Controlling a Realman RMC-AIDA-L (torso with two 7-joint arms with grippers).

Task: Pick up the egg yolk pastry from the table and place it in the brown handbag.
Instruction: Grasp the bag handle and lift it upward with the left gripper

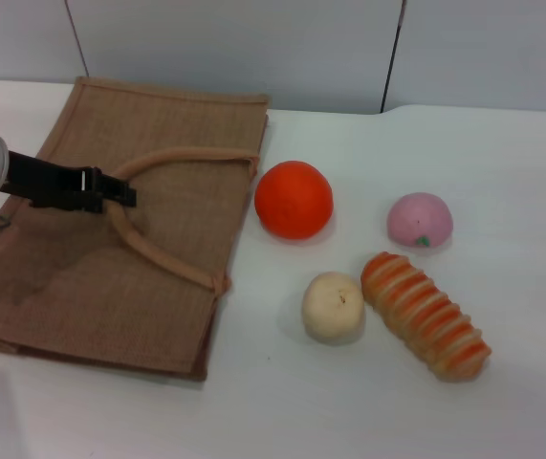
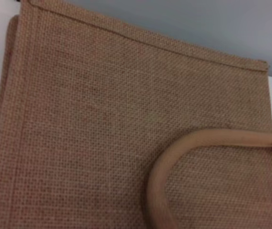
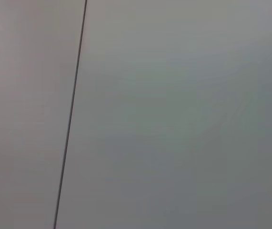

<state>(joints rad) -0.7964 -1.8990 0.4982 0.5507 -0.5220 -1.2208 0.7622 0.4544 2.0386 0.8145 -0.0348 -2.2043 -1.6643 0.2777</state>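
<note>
Nothing done yet: egg yolk pastry [image 1: 333, 306] sits on the table [image 1: 502, 172] between orange [image 1: 294, 199] and striped bread roll [image 1: 425, 314], outside the flat brown handbag [image 1: 72, 287]. Left gripper [image 1: 124, 196] at the bag's handle [image 1: 158, 251], fingers part open, not pinching it. Pick and place both remain.

The brown handbag [image 1: 110, 258] lies flat on the table [image 1: 502, 182] toward its left edge, handles [image 1: 158, 253] resting on top. The left gripper [image 1: 124, 196] sits over the bag at the handle loop. Right of the bag lies the orange [image 1: 294, 199]; the pink ball [image 1: 420, 219] lies farther right. Nearer the front edge lies the egg yolk pastry [image 1: 333, 306], the striped bread roll [image 1: 426, 315] just beside it (on its right)
</note>
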